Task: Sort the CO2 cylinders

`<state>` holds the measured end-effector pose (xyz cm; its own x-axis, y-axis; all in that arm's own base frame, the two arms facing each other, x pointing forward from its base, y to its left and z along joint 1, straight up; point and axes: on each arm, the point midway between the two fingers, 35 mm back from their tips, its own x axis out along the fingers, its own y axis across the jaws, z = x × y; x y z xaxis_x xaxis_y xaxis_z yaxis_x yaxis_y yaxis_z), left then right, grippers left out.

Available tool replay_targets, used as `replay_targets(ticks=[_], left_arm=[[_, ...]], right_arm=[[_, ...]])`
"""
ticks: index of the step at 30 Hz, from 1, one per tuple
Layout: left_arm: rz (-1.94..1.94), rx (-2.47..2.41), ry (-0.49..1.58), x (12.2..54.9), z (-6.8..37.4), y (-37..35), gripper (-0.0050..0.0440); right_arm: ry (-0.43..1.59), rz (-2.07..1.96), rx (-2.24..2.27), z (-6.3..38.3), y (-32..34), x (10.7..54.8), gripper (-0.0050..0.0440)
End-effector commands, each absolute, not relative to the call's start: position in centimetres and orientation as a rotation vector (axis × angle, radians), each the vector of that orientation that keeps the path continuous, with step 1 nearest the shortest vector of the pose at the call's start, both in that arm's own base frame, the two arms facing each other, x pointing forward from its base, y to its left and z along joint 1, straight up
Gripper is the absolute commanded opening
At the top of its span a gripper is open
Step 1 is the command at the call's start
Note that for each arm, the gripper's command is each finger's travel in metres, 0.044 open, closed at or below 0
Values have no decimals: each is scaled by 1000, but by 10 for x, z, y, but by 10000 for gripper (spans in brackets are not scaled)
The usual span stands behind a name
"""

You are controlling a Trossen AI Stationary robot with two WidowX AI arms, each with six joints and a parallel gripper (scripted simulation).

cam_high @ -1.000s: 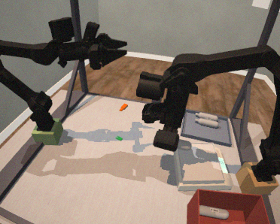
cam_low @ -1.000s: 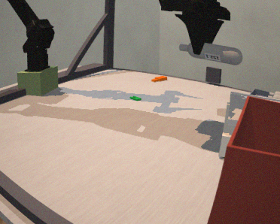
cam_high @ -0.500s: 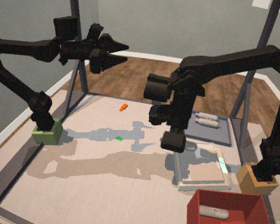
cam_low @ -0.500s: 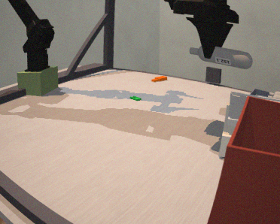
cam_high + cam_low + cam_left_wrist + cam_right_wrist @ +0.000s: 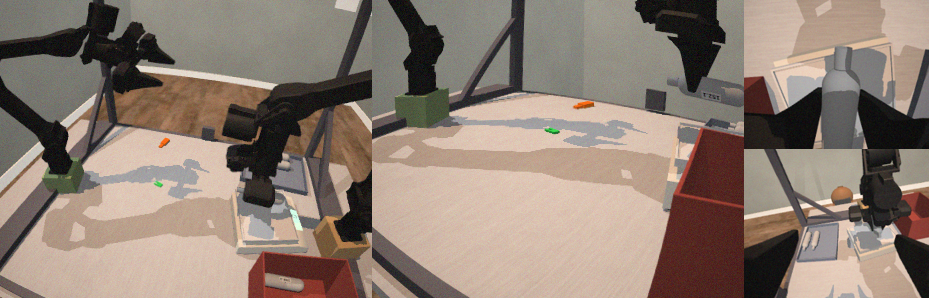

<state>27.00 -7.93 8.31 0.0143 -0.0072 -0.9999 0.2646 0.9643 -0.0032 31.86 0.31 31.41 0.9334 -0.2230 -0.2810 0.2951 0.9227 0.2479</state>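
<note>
My left gripper (image 5: 693,89) (image 5: 840,92) is shut on a grey cylinder (image 5: 722,91) (image 5: 840,116), held level above the scale (image 5: 272,247) (image 5: 810,57) (image 5: 875,254). Its stamped label shows in the exterior view, too blurred to read surely. The scale's display (image 5: 296,220) is unreadable. My right gripper (image 5: 168,73) (image 5: 847,236) is open and empty, high above the table. Two pale cylinders (image 5: 806,240) (image 5: 815,239) lie side by side on the tray (image 5: 295,184) (image 5: 826,247). Another cylinder (image 5: 284,282) lies in the red scrap bin (image 5: 306,261) (image 5: 707,240) (image 5: 758,96) (image 5: 914,222).
A small orange object (image 5: 164,143) (image 5: 584,105) and a small green object (image 5: 158,184) (image 5: 552,130) lie on the table. The bin's tall walls stand close beside the scale. The tray is on the scale's other side. Frame posts rise at the table's edges.
</note>
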Motion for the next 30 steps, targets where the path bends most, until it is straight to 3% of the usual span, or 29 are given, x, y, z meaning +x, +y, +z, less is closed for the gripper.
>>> replay_targets(ticks=[1, 22, 30], left_arm=[[-214, 198, 1513, 258, 88, -80, -50], [-212, 205, 1537, 235, 65, -79, -50], [-212, 205, 1537, 235, 53, -79, -50]], right_arm=[[300, -346, 335, 322, 4, 314, 440], [566, -616, 209, 301, -10, 263, 440], [569, -617, 207, 301, -10, 262, 440]])
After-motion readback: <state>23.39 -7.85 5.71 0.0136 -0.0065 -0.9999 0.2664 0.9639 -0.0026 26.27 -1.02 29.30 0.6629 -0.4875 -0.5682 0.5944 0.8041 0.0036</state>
